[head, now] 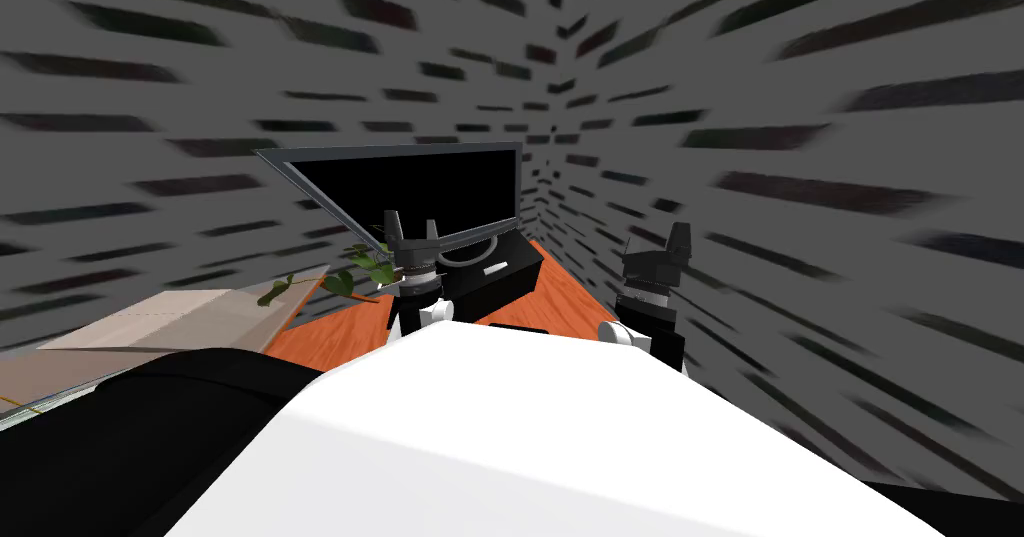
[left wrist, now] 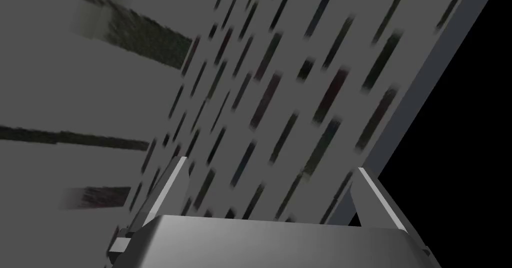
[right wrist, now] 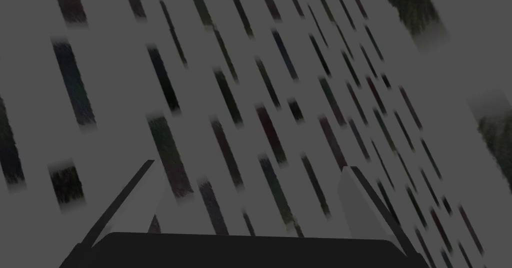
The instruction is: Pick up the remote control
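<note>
A television (head: 420,186) with a black screen and grey frame stands on an orange wooden top (head: 340,336), on a black base (head: 500,273). A small dark flat piece (head: 518,328) shows just past my chest; I cannot tell whether it is the remote control. My left gripper (head: 411,226) is raised in front of the screen's lower edge, open and holding nothing. The left wrist view has its fingers (left wrist: 172,180) wide apart, with the television's grey frame (left wrist: 425,80) beside them. My right gripper (head: 655,241) is up to the right of the top, open (right wrist: 250,166) and holding nothing.
A leafy green plant (head: 345,276) stands at the left of the television. Further left is a pale, glassy table (head: 150,331). A grey wall with dark streaks (head: 750,141) runs close behind and along the right of the orange top.
</note>
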`<state>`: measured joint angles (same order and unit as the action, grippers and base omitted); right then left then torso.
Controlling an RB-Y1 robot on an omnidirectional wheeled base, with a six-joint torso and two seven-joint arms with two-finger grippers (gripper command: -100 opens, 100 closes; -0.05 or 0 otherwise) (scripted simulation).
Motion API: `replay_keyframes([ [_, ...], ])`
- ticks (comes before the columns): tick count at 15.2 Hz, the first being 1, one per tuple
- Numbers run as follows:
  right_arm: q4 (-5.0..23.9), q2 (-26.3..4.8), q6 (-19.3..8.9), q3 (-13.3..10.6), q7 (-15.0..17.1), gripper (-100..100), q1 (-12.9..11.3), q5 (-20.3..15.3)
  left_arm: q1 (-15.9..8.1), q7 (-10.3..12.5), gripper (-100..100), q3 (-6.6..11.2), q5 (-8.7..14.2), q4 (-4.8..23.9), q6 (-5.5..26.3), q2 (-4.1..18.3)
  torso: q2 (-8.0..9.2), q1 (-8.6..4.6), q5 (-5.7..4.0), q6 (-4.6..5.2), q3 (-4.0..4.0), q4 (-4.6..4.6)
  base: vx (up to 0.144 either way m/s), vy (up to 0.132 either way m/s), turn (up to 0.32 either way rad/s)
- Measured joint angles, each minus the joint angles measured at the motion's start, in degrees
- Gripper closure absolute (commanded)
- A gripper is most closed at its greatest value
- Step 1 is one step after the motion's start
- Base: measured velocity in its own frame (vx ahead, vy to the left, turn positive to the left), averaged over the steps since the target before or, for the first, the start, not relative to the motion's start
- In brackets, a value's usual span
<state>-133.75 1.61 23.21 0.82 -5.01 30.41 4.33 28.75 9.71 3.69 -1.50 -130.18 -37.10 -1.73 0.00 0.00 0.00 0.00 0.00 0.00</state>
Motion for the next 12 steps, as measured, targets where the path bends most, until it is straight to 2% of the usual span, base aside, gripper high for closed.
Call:
replay_keyframes([
  [6,0.0,0.0,0.0,0.0,0.0,0,0.0,0.0,-0.09,0.45,-100,1.16,0.56,1.65,2.59,6.11,-0.07,-0.01,0.0,0.02,-0.04,-0.02,0.015,-0.011,-0.096],
  [9,0.0,0.0,0.0,0.0,0.0,0,0.0,0.0,-0.95,1.01,-100,2.64,1.21,3.66,5.54,9.38,-0.12,-0.03,0.0,0.03,-0.07,-0.03,0.027,-0.013,-0.123],
  [12,0.0,0.0,0.0,0.0,0.0,0,0.0,0.0,-1.0,1.44,-100,3.67,1.71,4.42,8.74,11.4,-0.13,-0.05,-0.01,0.02,-0.08,-0.03,0.029,-0.017,-0.129],
])
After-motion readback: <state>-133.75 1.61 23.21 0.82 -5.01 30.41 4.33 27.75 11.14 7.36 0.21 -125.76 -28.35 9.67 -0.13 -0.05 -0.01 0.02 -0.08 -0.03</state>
